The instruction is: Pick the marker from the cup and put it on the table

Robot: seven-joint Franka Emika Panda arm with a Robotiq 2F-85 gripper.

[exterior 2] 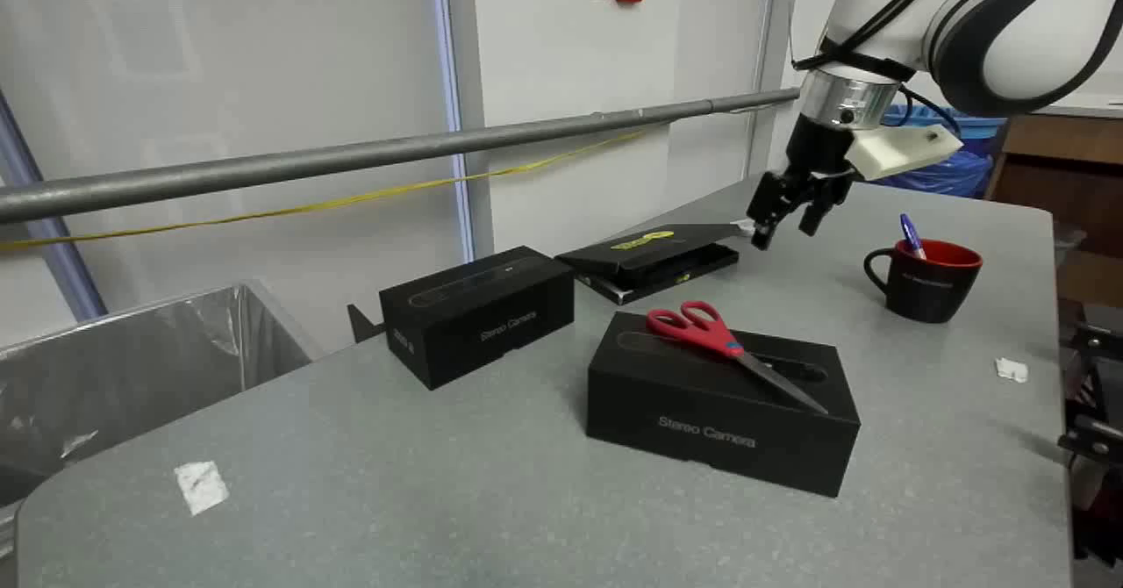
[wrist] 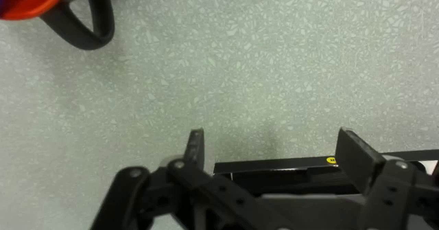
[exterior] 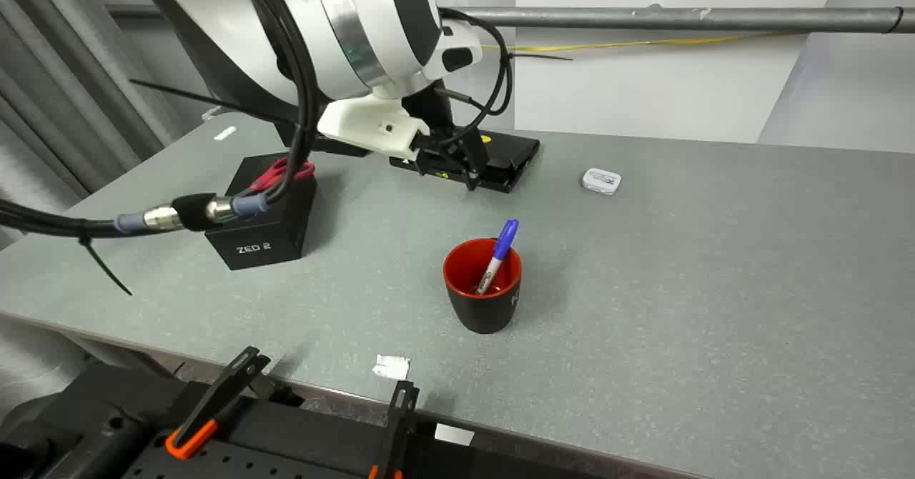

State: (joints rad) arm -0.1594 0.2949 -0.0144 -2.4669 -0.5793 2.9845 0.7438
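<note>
The cup [exterior: 480, 313], black outside and red inside, stands upright on the grey table [exterior: 700, 307]. It also shows in an exterior view [exterior 2: 932, 288], and partly at the top left of the wrist view [wrist: 37, 0] with its black handle. The marker [exterior: 503, 245] leans inside the cup, blue cap up and whitish body down. Its blue end shows above the rim in an exterior view [exterior 2: 912, 235]; only a blue blur shows in the wrist view. My gripper [wrist: 271, 130] is open and empty. It hangs above the table near a flat black box, apart from the cup.
The flat, partly open black box [exterior 2: 654, 259] lies below my gripper. A black box [exterior 2: 719, 412] bears red scissors [exterior 2: 702, 329]. Another black box [exterior 2: 482, 311] stands near the back edge. A small white case [exterior: 601, 181] lies on the table. Clamps [exterior: 221, 397] stand at an edge.
</note>
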